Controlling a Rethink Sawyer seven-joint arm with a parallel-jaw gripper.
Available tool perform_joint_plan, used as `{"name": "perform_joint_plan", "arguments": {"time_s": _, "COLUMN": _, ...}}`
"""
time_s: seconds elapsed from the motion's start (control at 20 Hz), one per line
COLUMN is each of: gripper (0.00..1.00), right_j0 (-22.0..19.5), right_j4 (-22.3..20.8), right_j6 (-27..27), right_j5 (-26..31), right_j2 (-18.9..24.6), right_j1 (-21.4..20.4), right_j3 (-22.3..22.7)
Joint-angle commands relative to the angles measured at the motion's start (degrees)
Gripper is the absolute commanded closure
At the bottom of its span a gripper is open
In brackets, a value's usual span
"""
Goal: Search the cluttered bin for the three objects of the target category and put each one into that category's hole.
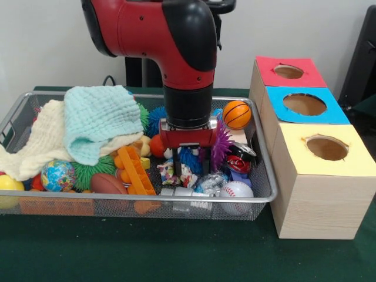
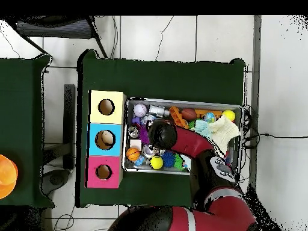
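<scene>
The wire-mesh bin [image 1: 176,201] is full of toys and also shows in the overhead view [image 2: 180,101]. My gripper [image 1: 189,160] is lowered into its right half, down among a blue spiky ball [image 1: 191,157], wrapped sweets [image 1: 176,174] and a purple spiky ball [image 1: 221,147]. The clutter hides its tips. In the overhead view the arm [image 2: 161,135] covers the gripper. Near it lie an orange basketball [image 1: 237,114], a baseball [image 1: 237,190] and a red and black toy [image 1: 239,163].
Mint [image 1: 100,120] and cream [image 1: 32,144] cloths cover the bin's left half. A globe ball [image 1: 57,175], a brown football [image 1: 108,183] and an orange toy [image 1: 135,170] lie there. Boxes with red [image 1: 289,71], blue [image 1: 305,104] and yellow [image 1: 326,150] holed tops stand to the right.
</scene>
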Motion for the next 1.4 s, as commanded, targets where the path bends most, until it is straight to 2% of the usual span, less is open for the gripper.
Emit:
{"name": "perform_joint_plan", "arguments": {"time_s": 0.05, "gripper": 0.00, "right_j0": 0.7, "right_j4": -0.1, "right_j6": 7.4, "right_j5": 8.8, "right_j2": 2.3, "right_j1": -0.6, "right_j3": 4.9}}
{"name": "perform_joint_plan", "arguments": {"time_s": 0.25, "gripper": 0.00, "right_j0": 0.9, "right_j4": 0.1, "right_j6": 7.6, "right_j5": 9.6, "right_j2": 2.7, "right_j1": -0.6, "right_j3": 4.0}}
{"name": "perform_joint_plan", "arguments": {"time_s": 0.4, "gripper": 0.00, "right_j0": 0.5, "right_j4": 0.0, "right_j6": 8.0, "right_j5": 8.2, "right_j2": 3.3, "right_j1": -0.8, "right_j3": 5.0}}
{"name": "perform_joint_plan", "arguments": {"time_s": 0.45, "gripper": 0.00, "right_j0": 0.1, "right_j4": -0.1, "right_j6": 8.1, "right_j5": 6.8, "right_j2": 3.7, "right_j1": -0.3, "right_j3": 5.2}}
{"name": "perform_joint_plan", "arguments": {"time_s": 0.55, "gripper": 0.00, "right_j0": -1.1, "right_j4": -0.6, "right_j6": 9.0, "right_j5": 0.7, "right_j2": 5.4, "right_j1": 2.2, "right_j3": 5.7}}
{"name": "perform_joint_plan", "arguments": {"time_s": 0.7, "gripper": 0.00, "right_j0": -1.4, "right_j4": -2.5, "right_j6": 10.3, "right_j5": -8.3, "right_j2": 5.9, "right_j1": 6.3, "right_j3": 4.3}}
{"name": "perform_joint_plan", "arguments": {"time_s": 0.85, "gripper": 0.00, "right_j0": -0.8, "right_j4": -2.7, "right_j6": 11.4, "right_j5": -12.4, "right_j2": 5.1, "right_j1": 9.1, "right_j3": 3.1}}
{"name": "perform_joint_plan", "arguments": {"time_s": 1.0, "gripper": 0.00, "right_j0": -0.4, "right_j4": -1.6, "right_j6": 11.1, "right_j5": -10.9, "right_j2": 4.5, "right_j1": 9.9, "right_j3": 3.3}}
{"name": "perform_joint_plan", "arguments": {"time_s": 1.25, "gripper": 0.00, "right_j0": 0.3, "right_j4": 0.4, "right_j6": 13.2, "right_j5": -8.9, "right_j2": 4.6, "right_j1": 7.9, "right_j3": 7.5}}
{"name": "perform_joint_plan", "arguments": {"time_s": 1.4, "gripper": 0.00, "right_j0": 0.5, "right_j4": 1.4, "right_j6": 12.1, "right_j5": -4.6, "right_j2": 5.1, "right_j1": 7.7, "right_j3": 7.1}}
